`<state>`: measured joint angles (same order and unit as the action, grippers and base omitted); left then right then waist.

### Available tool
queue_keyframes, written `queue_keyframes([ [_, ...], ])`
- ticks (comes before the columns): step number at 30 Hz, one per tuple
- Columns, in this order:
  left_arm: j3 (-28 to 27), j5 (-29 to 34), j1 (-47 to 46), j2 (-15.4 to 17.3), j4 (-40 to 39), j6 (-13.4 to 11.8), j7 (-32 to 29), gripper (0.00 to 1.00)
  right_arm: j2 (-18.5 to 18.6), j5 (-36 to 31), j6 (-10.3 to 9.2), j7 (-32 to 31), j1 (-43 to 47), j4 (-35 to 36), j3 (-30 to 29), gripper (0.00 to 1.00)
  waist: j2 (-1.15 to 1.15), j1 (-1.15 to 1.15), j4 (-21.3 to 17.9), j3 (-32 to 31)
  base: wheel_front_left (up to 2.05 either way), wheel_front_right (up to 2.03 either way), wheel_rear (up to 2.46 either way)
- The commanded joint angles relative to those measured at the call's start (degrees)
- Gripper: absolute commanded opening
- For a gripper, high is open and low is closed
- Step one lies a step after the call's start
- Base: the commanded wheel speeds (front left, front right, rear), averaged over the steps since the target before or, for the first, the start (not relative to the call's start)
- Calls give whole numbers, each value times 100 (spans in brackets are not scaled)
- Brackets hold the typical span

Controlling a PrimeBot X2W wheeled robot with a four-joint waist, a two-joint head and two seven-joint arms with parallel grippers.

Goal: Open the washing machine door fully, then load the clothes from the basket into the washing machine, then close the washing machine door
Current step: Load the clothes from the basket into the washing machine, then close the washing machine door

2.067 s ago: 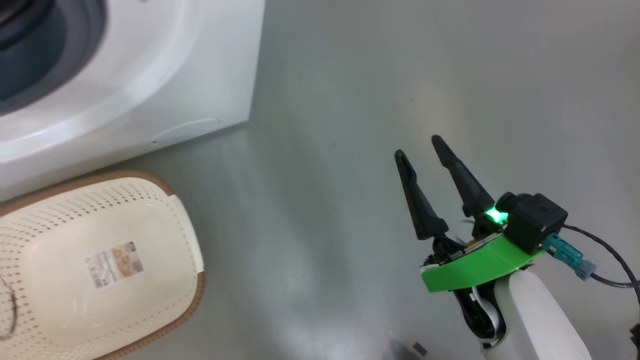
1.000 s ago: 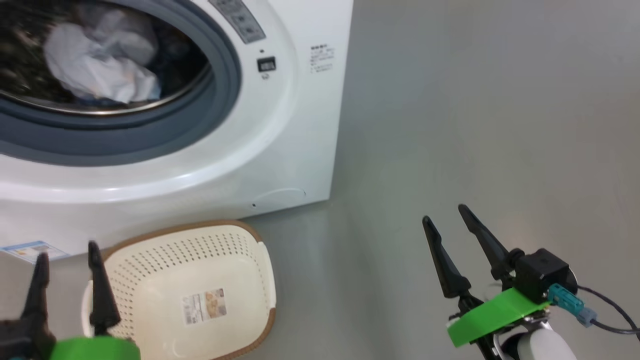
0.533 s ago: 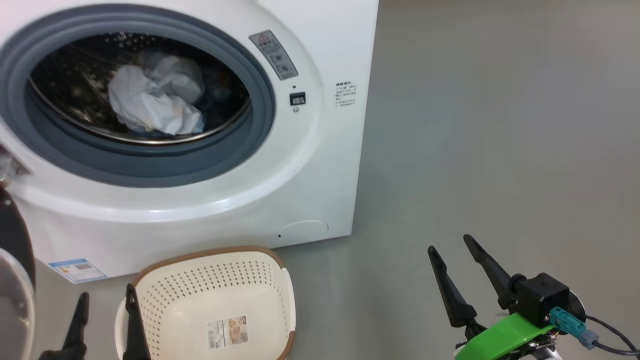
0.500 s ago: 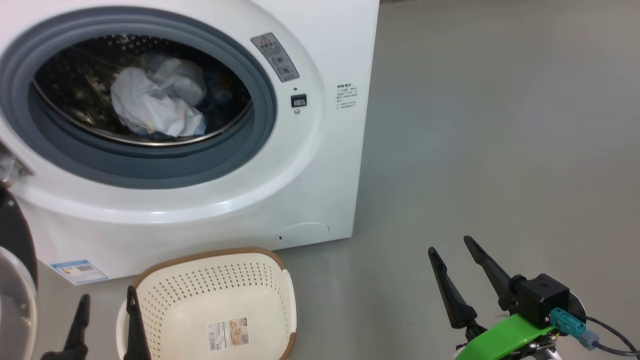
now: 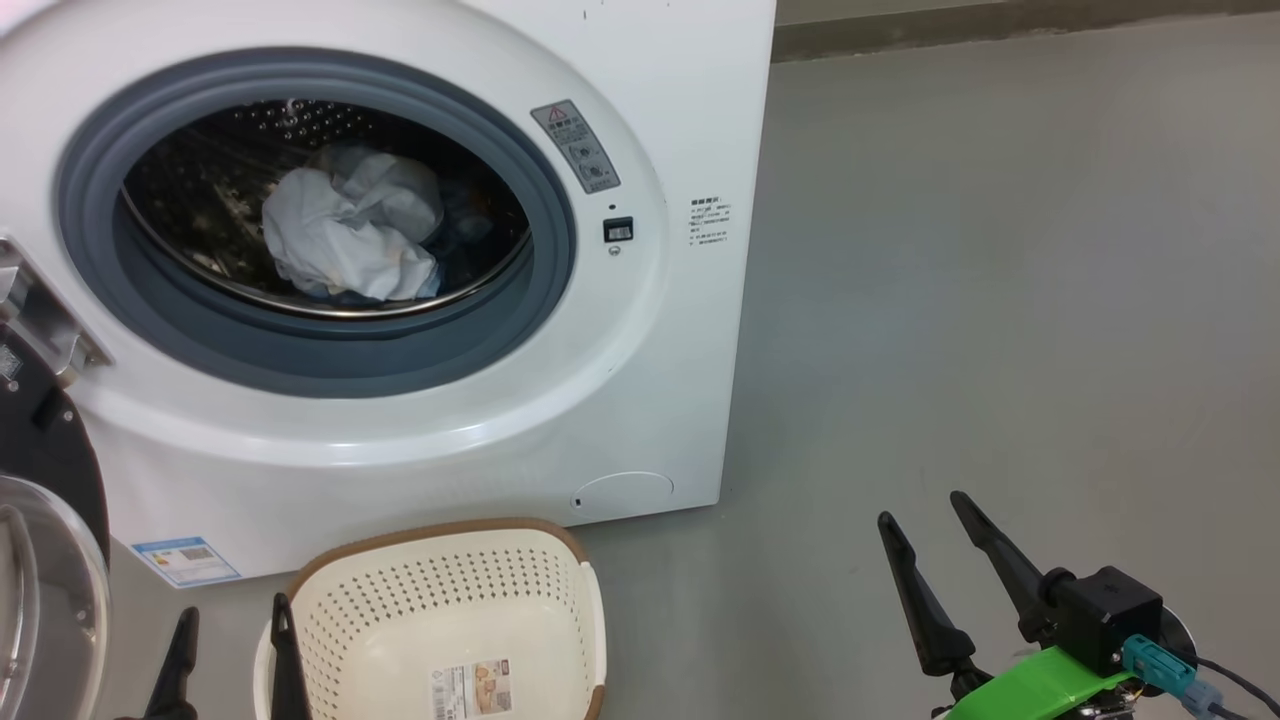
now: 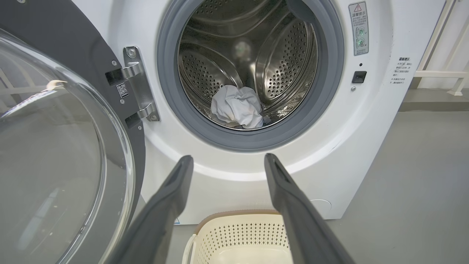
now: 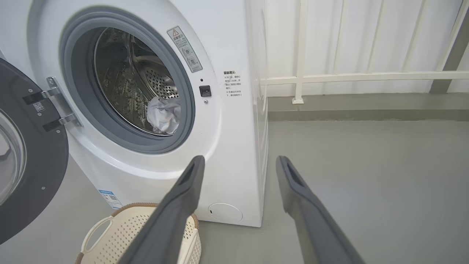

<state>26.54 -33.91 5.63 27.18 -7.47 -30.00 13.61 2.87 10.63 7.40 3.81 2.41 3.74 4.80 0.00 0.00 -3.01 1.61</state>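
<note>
The white washing machine (image 5: 660, 120) stands with its door (image 6: 62, 154) swung wide open to the left. A crumpled pale bundle of clothes (image 5: 345, 235) lies low in the steel drum (image 6: 234, 55). On the floor in front of the machine sits the cream basket (image 5: 440, 610), holding nothing but its label sticker. My left gripper (image 5: 232, 625) stands open at the basket's left rim. My right gripper (image 5: 925, 520) is open over the bare floor, to the right of the machine. Nothing is between the fingers of either one.
Grey floor (image 5: 1000, 300) stretches to the right of the machine. A white railing (image 7: 359, 77) and pale wall panels stand behind it. The open door (image 5: 40, 560) juts out at the far left, close to my left gripper.
The head camera has tilted up, so the whole picture shifted down: from basket and floor to the open drum with the clothes. Both grippers stay open and sit lower in the picture.
</note>
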Motion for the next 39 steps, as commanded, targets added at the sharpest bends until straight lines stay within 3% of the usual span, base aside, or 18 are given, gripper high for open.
queue_keyframes([
  [1, -189, 32, -203, 144, -84, 38, -9, 100, 0, -62, 9, -17, -31, 176, 117, 100, 0, 0, 3, -16, 0, 0, 0],
  [28, -103, 80, -206, 168, -26, 21, -13, 100, 0, -48, 9, -71, 41, 194, 58, 100, 0, 0, 10, -170, -1, 1, 0],
  [39, -77, 82, -257, 147, -9, 5, -13, 100, 0, -53, 9, -83, 44, 220, 46, 100, 0, 0, 32, -129, -96, 96, 0],
])
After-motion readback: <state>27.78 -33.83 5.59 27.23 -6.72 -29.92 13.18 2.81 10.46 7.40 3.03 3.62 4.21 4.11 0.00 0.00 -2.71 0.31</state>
